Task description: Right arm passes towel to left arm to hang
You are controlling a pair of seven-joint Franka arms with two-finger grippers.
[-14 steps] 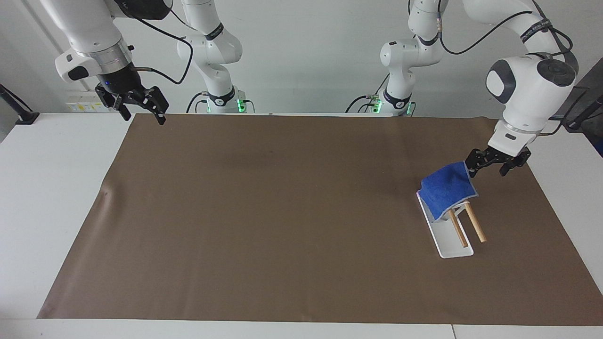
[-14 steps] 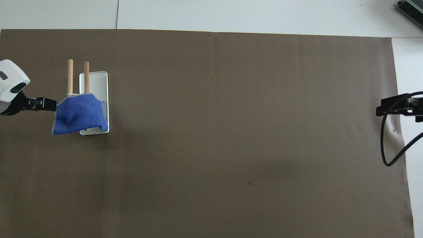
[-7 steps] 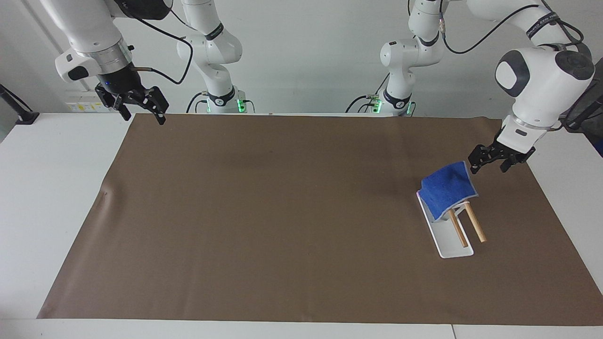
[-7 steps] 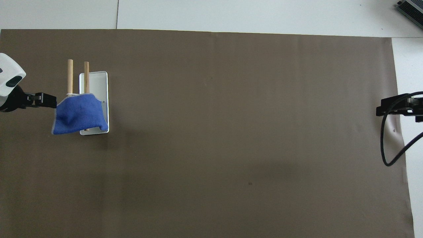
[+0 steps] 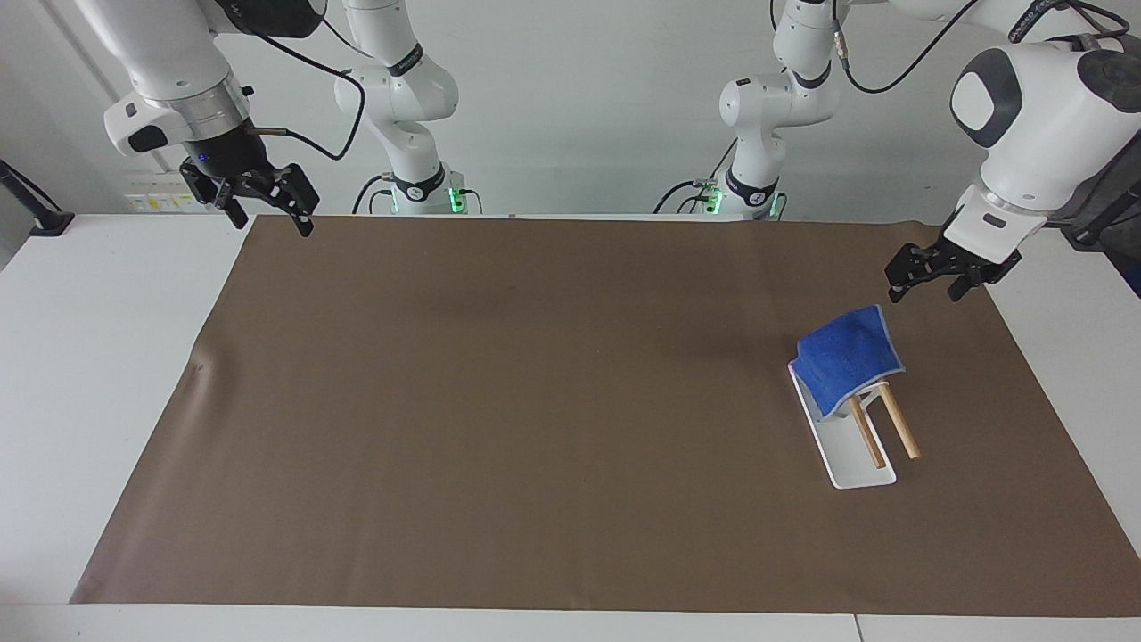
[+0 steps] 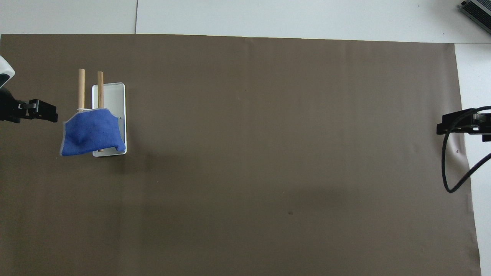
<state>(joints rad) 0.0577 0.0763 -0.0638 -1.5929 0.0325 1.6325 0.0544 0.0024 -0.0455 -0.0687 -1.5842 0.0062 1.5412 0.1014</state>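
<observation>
Left end effector (image 5: 927,279) hangs released, holding nothing, in the air just clear of the towel (image 5: 845,357). The towel drapes over the two wooden rods of the white rack (image 5: 856,468) at the left arm's end of the worktop. Right end effector (image 5: 267,207), also released and empty, waits over the brown mat's (image 5: 535,401) corner, well apart from the rack.

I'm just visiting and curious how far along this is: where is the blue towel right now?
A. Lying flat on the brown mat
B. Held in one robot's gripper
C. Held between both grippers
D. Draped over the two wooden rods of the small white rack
D. The towel hangs over the rack and its rods, while the left gripper is apart from it and the right gripper waits elsewhere, both empty.
</observation>
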